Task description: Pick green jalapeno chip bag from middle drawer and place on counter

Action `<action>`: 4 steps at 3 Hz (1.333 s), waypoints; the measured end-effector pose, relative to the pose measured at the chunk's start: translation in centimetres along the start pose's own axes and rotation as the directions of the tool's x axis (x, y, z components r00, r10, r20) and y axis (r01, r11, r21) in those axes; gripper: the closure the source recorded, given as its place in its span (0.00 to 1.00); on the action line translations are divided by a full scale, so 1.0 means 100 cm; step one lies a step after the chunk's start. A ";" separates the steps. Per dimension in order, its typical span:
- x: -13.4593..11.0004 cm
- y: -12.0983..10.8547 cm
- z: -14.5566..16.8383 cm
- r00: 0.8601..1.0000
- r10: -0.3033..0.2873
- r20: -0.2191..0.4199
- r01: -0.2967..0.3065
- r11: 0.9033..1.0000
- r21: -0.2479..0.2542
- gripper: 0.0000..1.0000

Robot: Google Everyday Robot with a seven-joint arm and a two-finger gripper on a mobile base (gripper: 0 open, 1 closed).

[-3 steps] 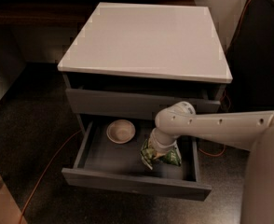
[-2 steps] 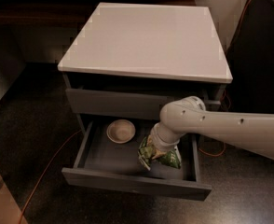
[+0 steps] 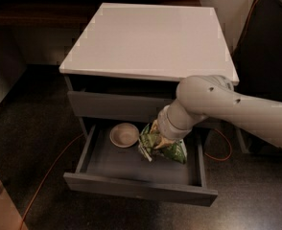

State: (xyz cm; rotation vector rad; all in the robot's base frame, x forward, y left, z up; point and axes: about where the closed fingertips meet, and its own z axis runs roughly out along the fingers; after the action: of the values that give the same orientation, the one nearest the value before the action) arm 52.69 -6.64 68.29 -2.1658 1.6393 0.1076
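The green jalapeno chip bag [image 3: 156, 146] hangs crumpled over the right part of the open middle drawer [image 3: 136, 188], raised off its grey floor. My gripper [image 3: 161, 136] reaches down from the right, at the end of the pale arm, and is shut on the bag's top; the wrist hides most of the fingers. The white counter [image 3: 150, 37] is above, with nothing on it.
A round beige bowl [image 3: 124, 134] sits in the drawer left of the bag. The top drawer front [image 3: 112, 104] is just above the gripper. An orange cable [image 3: 50, 171] runs over the dark floor at the left. A dark cabinet [image 3: 270, 47] stands at the right.
The gripper has risen with the bag, which has lifted off the drawer floor. The arm has swung up and closer to the camera.
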 end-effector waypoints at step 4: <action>-0.033 -0.091 -0.153 0.999 0.049 -0.020 -0.047 0.994 0.095 1.00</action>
State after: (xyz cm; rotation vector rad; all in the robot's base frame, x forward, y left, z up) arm 57.34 -7.45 85.80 -2.0649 1.6743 0.0190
